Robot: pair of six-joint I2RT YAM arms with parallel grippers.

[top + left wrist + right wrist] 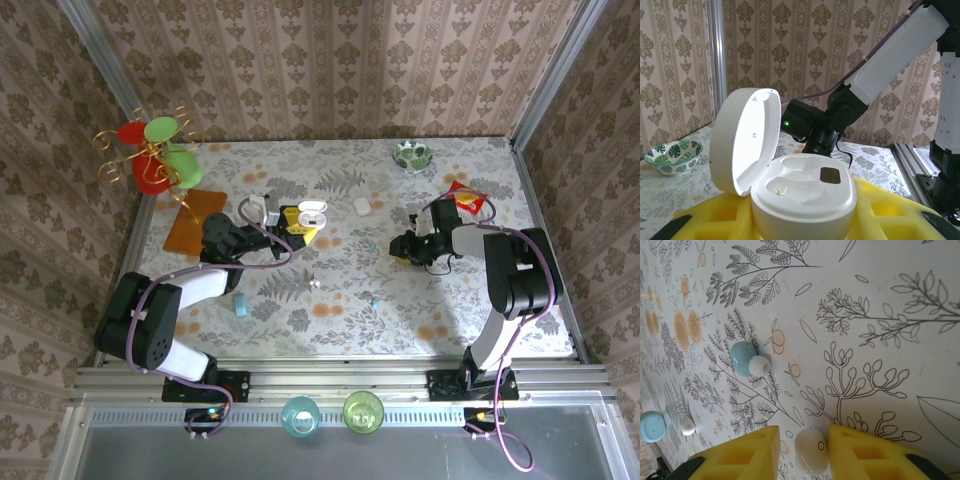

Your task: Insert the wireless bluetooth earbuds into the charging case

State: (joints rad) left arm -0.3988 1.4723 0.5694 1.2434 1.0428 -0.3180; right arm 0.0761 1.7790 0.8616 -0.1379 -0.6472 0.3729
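Earbud pickup: your right claw [804,440] sits narrow around a white earbud [811,456] on the floral surface [880,315], one pad touching it and a sliver of gap at the other. A light-blue earbud [747,359] lies at its 10 o'clock. Your left claw [800,227] clamps the open white charging case [805,192], at 11 o'clock from the surface's centre, with the lid [745,140] raised.

We see case [805,197] white; earbuds [742,357] lt-blue w/ white tips; tablecloth [890,405] pale, grey leaf print, orange blooms [686,326] at 9 o'clock.
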